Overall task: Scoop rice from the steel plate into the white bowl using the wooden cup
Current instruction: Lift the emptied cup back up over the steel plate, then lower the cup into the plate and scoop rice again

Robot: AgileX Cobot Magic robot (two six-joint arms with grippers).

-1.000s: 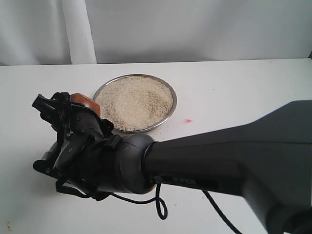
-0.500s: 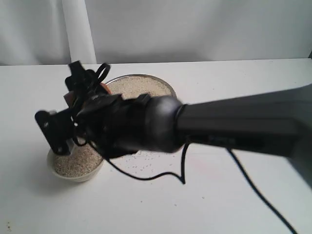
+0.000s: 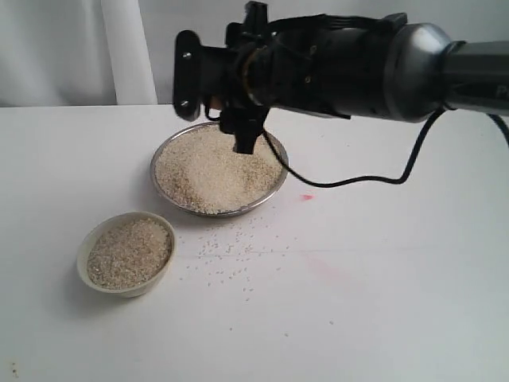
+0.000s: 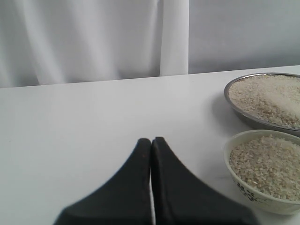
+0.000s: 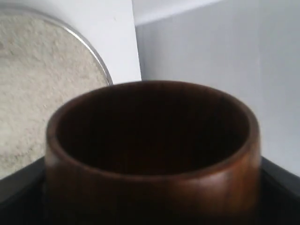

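Our right gripper [image 3: 215, 103] grips the wooden cup [image 5: 152, 187] by its sides with widely spread jaws. The cup's dark inside faces the wrist camera, and the cup is held raised above the far rim of the steel plate [image 3: 225, 213]. The rice [image 3: 215, 171] lies in a broad heap across that plate. More of it fills the white bowl [image 3: 127, 288], which stands apart from the plate at its near left, and loose grains [image 3: 227, 259] dot the white table [image 3: 382, 318] just in front of the plate. Our left gripper [image 4: 151, 146] has its jaws pressed together on nothing, high over the table and apart from the plate, with the bowl nearer to it than the plate.
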